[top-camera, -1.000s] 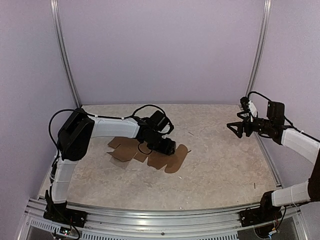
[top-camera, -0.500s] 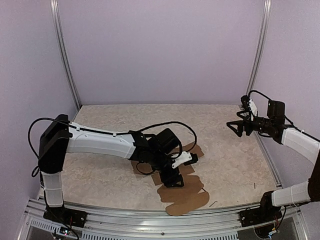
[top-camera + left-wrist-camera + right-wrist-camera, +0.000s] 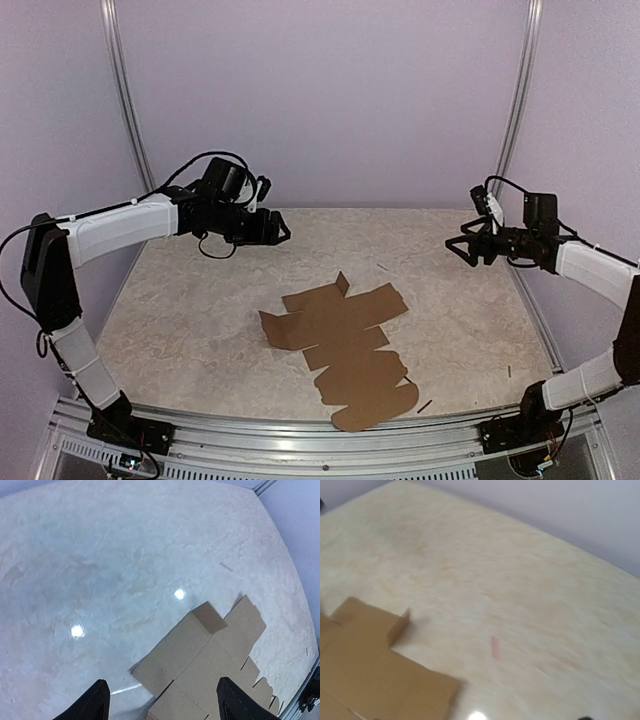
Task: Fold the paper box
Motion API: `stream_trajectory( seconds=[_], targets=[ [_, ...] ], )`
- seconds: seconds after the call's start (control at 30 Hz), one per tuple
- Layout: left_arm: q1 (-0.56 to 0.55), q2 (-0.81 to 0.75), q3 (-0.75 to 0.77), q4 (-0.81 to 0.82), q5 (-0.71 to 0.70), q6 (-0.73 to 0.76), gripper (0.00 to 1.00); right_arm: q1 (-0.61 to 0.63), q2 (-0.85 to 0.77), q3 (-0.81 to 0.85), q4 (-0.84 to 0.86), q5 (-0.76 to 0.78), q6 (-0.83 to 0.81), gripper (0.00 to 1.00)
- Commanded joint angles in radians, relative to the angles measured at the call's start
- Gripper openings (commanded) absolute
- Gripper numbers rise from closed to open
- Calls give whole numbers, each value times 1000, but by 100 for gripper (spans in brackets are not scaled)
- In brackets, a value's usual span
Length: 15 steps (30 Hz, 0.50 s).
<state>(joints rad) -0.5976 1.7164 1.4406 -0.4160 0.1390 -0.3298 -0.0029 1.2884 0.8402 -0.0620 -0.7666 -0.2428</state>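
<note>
Paper box (image 3: 345, 345) looks like a light, thin sheet, flat on desk (image 3: 200, 300); best grab is the raised flap (image 3: 342, 284). Left pincer (image 3: 280, 232) wide, right pincer (image 3: 460, 250) looks spread, both empty.

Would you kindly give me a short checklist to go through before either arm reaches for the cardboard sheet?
1. Paper box lying flat and unfolded: ok, though one small flap stands up.
2. Left gripper open, empty, raised above the table: ok.
3. Right gripper open, empty, apart from the box: ok.
4. Box fully on the table: not ok, its near end sticks out past the front edge.
5. Dark stick off the box: ok.
6. Crease lines sound: cannot tell.
</note>
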Motion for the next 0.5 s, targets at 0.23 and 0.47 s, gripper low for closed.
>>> stream_trajectory(
  seconds=[0.23,0.47],
  targets=[
    [31,72,-186,-35,170,-285,63,361,487,460,-416,220,4,62],
    [33,29,-279,-58,204,-338,65,468,653,619,-480,220,10,64]
  ],
)
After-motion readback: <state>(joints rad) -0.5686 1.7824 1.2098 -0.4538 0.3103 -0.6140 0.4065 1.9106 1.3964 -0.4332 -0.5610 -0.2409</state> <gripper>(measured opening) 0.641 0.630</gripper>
